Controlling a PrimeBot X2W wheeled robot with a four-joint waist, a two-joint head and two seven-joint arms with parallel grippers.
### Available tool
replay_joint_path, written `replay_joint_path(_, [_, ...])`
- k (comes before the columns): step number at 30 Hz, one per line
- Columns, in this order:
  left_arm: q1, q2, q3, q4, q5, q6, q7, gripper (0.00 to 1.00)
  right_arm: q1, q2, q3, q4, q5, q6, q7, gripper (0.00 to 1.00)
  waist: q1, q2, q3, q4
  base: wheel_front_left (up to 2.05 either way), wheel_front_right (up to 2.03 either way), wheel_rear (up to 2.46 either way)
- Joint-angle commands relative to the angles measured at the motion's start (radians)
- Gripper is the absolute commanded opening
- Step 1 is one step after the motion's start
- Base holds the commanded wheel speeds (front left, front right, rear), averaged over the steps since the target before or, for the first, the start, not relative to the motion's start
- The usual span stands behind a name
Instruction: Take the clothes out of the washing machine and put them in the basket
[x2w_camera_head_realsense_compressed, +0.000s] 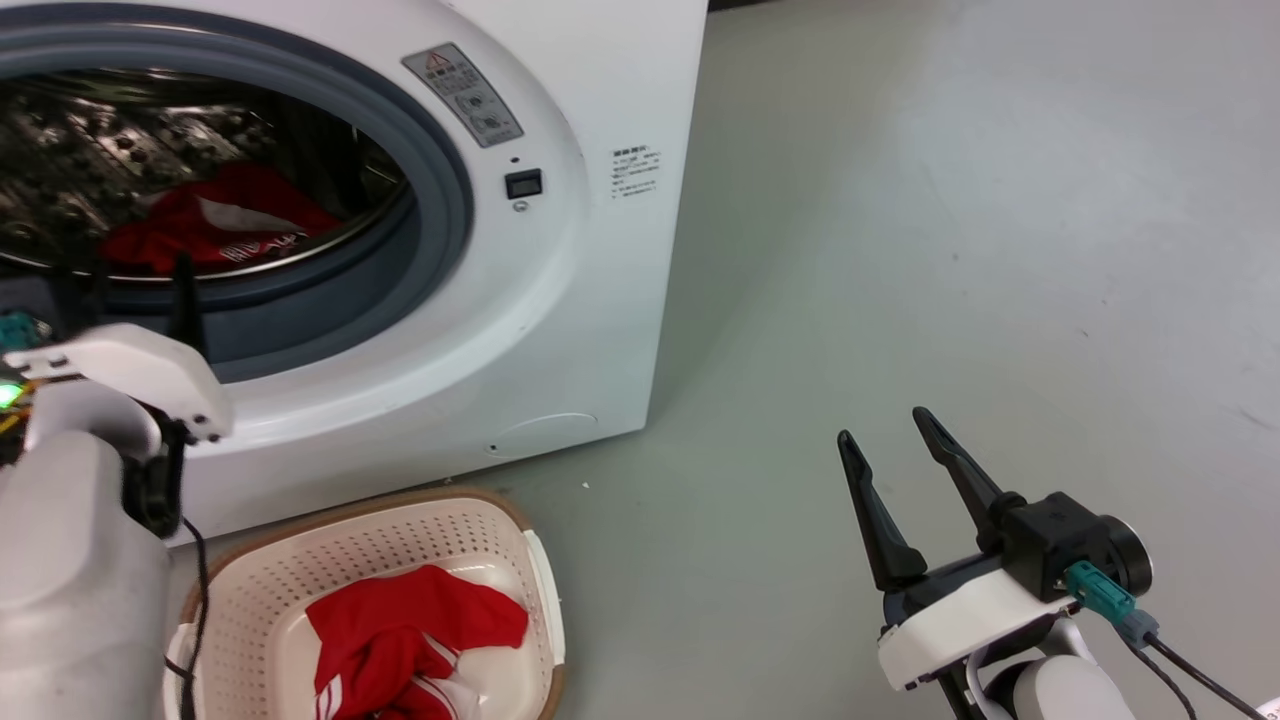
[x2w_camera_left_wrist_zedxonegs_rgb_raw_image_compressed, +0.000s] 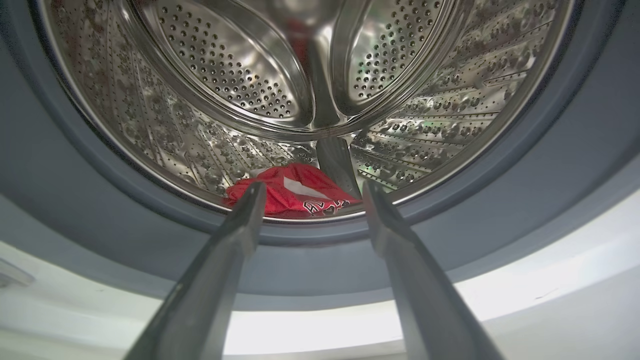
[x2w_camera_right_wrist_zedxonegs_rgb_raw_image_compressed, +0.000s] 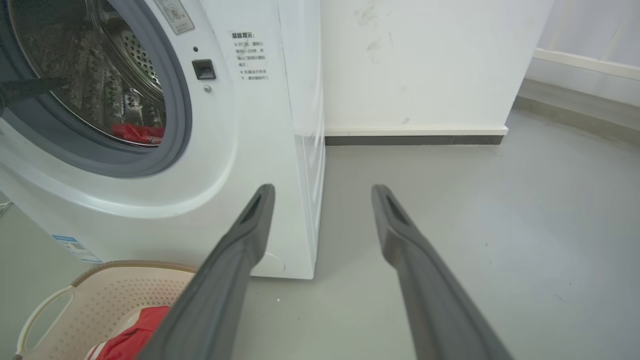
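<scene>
Heads up: your left pincer (x2w_camera_left_wrist_zedxonegs_rgb_raw_image_compressed: 314, 200) hangs open and empty, the red garment (x2w_camera_left_wrist_zedxonegs_rgb_raw_image_compressed: 292, 195) lying just ahead between its tips in the washing machine (x2w_camera_head_realsense_compressed: 600, 300), so go in low and you may jam the grey seal (x2w_camera_left_wrist_zedxonegs_rgb_raw_image_compressed: 320, 260) or push the garment deeper.

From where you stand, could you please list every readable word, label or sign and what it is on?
"温馨提示:" heads the printed notice on the large white front-loading washing machine; smaller lines unreadable.
Grey warning sticker with red triangle: too small.
Blue label low on the machine: blurred.
Lettering on the bright red fabric garment in the steel drum: unreadable.
</scene>
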Motion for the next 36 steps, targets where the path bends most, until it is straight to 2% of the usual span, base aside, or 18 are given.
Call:
replay_joint_path(1, [-0.030, 0.011, 0.001, 0.020, 0.000, -0.002, 0.003, 1.00, -0.020, 0.001, 0.004, 0.004, 0.008, -0.001, -0.007, 1.00, 0.0000, -0.0001, 0.029, -0.028, 0.00, 0.00, 0.00])
replay_joint_path(8, [-0.194, 0.090, -0.017, 0.171, 0.022, -0.012, 0.044, 1.00, -0.047, 0.002, 0.039, 0.012, 0.026, -0.001, -0.029, 1.00, 0.0000, -0.0001, 0.112, -0.088, 0.00, 0.00, 0.00])
replay_joint_path(16, [-0.353, 0.158, -0.057, 0.260, 0.064, -0.001, 0.106, 1.00, -0.083, 0.002, 0.084, 0.028, 0.061, -0.001, -0.058, 1.00, 0.0000, -0.0001, 0.214, -0.148, 0.00, 0.00, 0.00])
replay_joint_path(27, [-0.536, 0.263, -0.120, 0.317, 0.128, 0.006, 0.216, 1.00, -0.121, 0.002, 0.149, 0.041, 0.104, -0.001, -0.084, 1.00, 0.0000, -0.0001, 0.335, -0.227, 0.00, 0.00, 0.00])
replay_joint_path(36, [-0.670, 0.371, -0.178, 0.300, 0.183, -0.015, 0.378, 1.00, -0.129, 0.002, 0.197, 0.036, 0.148, -0.001, -0.088, 1.00, 0.0000, -0.0001, 0.422, -0.287, 0.00, 0.00, 0.00])
